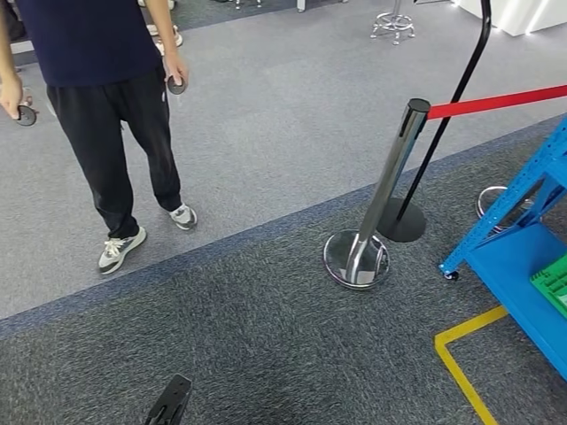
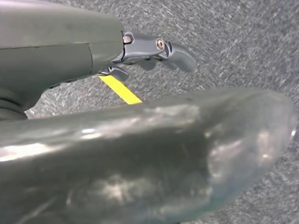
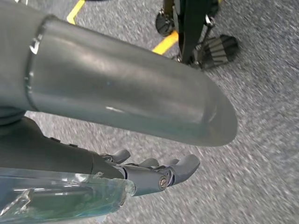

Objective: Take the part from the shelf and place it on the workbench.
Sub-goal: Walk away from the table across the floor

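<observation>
The blue shelf stands at the right edge of the head view, with a green crate on its low deck. My left hand hangs low over the carpet as a dark tip at the bottom of that view. In the left wrist view my left hand has its fingers stretched out straight and holds nothing. My right hand also hangs over the carpet, its fingers extended and apart with nothing in them. I cannot make out the part itself.
A person stands at the far left holding small round controllers. A leaning chrome stanchion with a red belt stands before the shelf, beside a black post base. Yellow floor tape runs beside the shelf.
</observation>
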Available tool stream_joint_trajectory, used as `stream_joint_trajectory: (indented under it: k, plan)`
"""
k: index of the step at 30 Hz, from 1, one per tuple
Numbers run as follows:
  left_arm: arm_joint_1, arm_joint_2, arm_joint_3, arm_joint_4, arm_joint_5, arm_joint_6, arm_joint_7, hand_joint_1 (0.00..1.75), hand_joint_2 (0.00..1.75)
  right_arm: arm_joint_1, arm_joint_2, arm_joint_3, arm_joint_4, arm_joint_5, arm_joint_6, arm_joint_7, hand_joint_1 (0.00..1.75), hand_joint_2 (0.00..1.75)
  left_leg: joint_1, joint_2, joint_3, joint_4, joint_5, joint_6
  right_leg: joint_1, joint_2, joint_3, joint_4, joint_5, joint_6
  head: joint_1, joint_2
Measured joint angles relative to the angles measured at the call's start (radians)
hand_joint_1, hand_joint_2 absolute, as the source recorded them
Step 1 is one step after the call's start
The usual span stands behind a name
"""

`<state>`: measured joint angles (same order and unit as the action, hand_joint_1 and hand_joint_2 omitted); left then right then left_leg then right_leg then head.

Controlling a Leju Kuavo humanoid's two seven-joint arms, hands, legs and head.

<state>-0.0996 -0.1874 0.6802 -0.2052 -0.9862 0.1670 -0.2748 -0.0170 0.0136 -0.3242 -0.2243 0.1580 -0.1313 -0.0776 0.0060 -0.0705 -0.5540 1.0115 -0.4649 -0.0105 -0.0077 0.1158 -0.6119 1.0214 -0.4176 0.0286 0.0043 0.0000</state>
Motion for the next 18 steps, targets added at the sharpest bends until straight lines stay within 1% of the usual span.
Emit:
stream_joint_trajectory:
  k: [1,2,3,4,5,6,7,8,9,10,11,12,13,14,15,16,17,18]
  plan:
    - [-0.001,0.000,0.000,0.000,0.000,0.001,0.000,0.00,0.00,0.001,0.002,-0.001,0.002,0.001,0.002,0.001,0.00,0.00,-0.001,-0.002,0.004,-0.010,-0.001,0.004,-0.001,0.009,-0.003,-0.002,0.002,0.007,0.000,0.000]
    - [-0.001,0.000,0.000,0.000,0.000,0.002,0.000,0.00,0.00,0.003,0.003,-0.002,0.004,0.003,0.004,0.001,0.00,0.00,-0.002,0.008,0.004,-0.011,0.002,0.010,-0.003,0.016,-0.007,-0.007,0.005,0.013,-0.001,0.000]
    - [-0.002,0.001,0.000,0.000,0.001,0.003,0.000,0.00,0.00,0.005,0.004,-0.003,0.007,0.004,0.005,0.002,0.00,0.00,-0.002,0.017,0.005,-0.015,0.005,0.017,-0.004,0.008,-0.011,-0.005,0.004,0.018,-0.001,0.000]
    - [-0.003,0.001,0.001,0.000,0.000,0.005,0.001,0.00,0.00,0.005,0.005,-0.005,0.009,0.005,0.005,0.002,0.00,0.00,-0.001,0.028,0.006,-0.018,0.008,0.023,-0.003,-0.014,-0.021,0.010,-0.008,0.022,0.002,0.000]
    - [-0.002,0.002,0.001,0.000,-0.001,0.006,0.003,0.00,0.00,0.003,0.006,-0.007,0.010,0.006,0.006,0.001,0.00,0.00,0.000,0.040,0.008,-0.022,0.009,0.029,-0.001,-0.044,-0.041,0.050,-0.033,0.026,0.004,0.000]
    - [-0.001,0.003,0.001,0.000,-0.002,0.006,0.005,0.00,0.00,0.000,0.007,-0.009,0.011,0.006,0.007,-0.001,0.00,0.00,-0.001,0.053,0.008,-0.022,0.009,0.032,0.000,-0.076,-0.069,0.110,-0.067,0.029,0.007,0.000]
    - [0.001,0.004,0.001,0.000,-0.004,0.007,0.007,0.00,0.00,-0.003,0.008,-0.010,0.011,0.007,0.008,-0.003,0.00,0.00,-0.002,0.066,0.008,-0.022,0.008,0.035,0.000,-0.096,-0.103,0.184,-0.105,0.032,0.009,0.000]
    - [0.003,0.005,0.001,0.000,-0.005,0.007,0.009,0.00,0.00,-0.005,0.009,-0.011,0.011,0.007,0.009,-0.005,0.00,0.00,-0.004,0.080,0.008,-0.022,0.007,0.036,-0.001,-0.105,-0.133,0.249,-0.132,0.035,0.009,0.000]
    - [0.004,0.005,0.001,0.000,-0.006,0.007,0.010,0.00,0.00,-0.005,0.009,-0.011,0.012,0.007,0.009,-0.006,0.00,0.00,-0.004,0.092,0.009,-0.021,0.006,0.036,-0.002,-0.108,-0.149,0.285,-0.141,0.037,0.009,0.000]
    - [0.004,0.006,0.001,0.000,-0.007,0.007,0.011,0.00,0.00,-0.003,0.010,-0.012,0.012,0.007,0.009,-0.006,0.00,0.00,-0.004,0.103,0.011,-0.021,0.004,0.035,-0.003,-0.111,-0.143,0.282,-0.131,0.038,0.009,0.000]
    - [0.004,0.006,0.001,0.000,-0.007,0.007,0.012,0.00,0.00,-0.001,0.010,-0.012,0.013,0.007,0.009,-0.006,0.00,0.00,-0.004,0.113,0.014,-0.021,0.002,0.033,-0.003,-0.116,-0.114,0.233,-0.104,0.039,0.009,0.000]
    - [0.004,0.006,0.001,0.000,-0.007,0.007,0.012,0.00,0.00,0.000,0.010,-0.013,0.013,0.007,0.009,-0.006,0.00,0.00,-0.004,0.123,0.019,-0.021,-0.002,0.030,-0.003,-0.132,-0.071,0.158,-0.070,0.038,0.009,0.000]
    - [0.004,0.006,0.001,0.000,-0.007,0.007,0.012,0.00,0.00,-0.001,0.010,-0.014,0.013,0.007,0.009,-0.006,0.00,0.00,-0.007,0.132,0.023,-0.021,-0.006,0.026,-0.001,-0.151,-0.028,0.086,-0.043,0.036,0.009,0.000]
    - [0.003,0.006,0.001,0.000,-0.007,0.007,0.012,0.00,0.00,-0.002,0.011,-0.014,0.013,0.007,0.009,-0.007,0.00,0.00,-0.010,0.140,0.028,-0.020,-0.010,0.021,0.000,-0.164,0.004,0.033,-0.026,0.031,0.007,0.000]
    - [0.003,0.007,0.000,0.000,-0.007,0.007,0.012,0.00,0.00,-0.004,0.011,-0.015,0.013,0.007,0.009,-0.007,0.00,0.00,-0.013,0.147,0.031,-0.020,-0.013,0.016,0.002,-0.172,0.020,0.007,-0.020,0.025,0.006,0.000]
    - [0.002,0.007,0.000,0.000,-0.007,0.007,0.012,0.00,0.00,-0.004,0.012,-0.015,0.014,0.007,0.009,-0.007,0.00,0.00,-0.014,0.153,0.034,-0.020,-0.014,0.011,0.004,-0.168,0.022,0.003,-0.021,0.018,0.005,0.000]
    - [0.001,0.007,0.000,0.000,-0.007,0.007,0.012,0.00,0.00,-0.004,0.012,-0.016,0.014,0.007,0.009,-0.007,0.00,0.00,-0.013,0.160,0.036,-0.021,-0.015,0.007,0.005,-0.158,0.020,0.002,-0.020,0.011,0.004,0.000]
    - [0.000,0.007,0.000,0.000,-0.007,0.007,0.012,0.00,0.00,-0.003,0.012,-0.016,0.015,0.007,0.009,-0.007,0.00,0.00,-0.011,0.159,0.038,-0.020,-0.018,0.001,0.004,-0.149,0.020,0.001,-0.019,0.004,0.004,0.000]
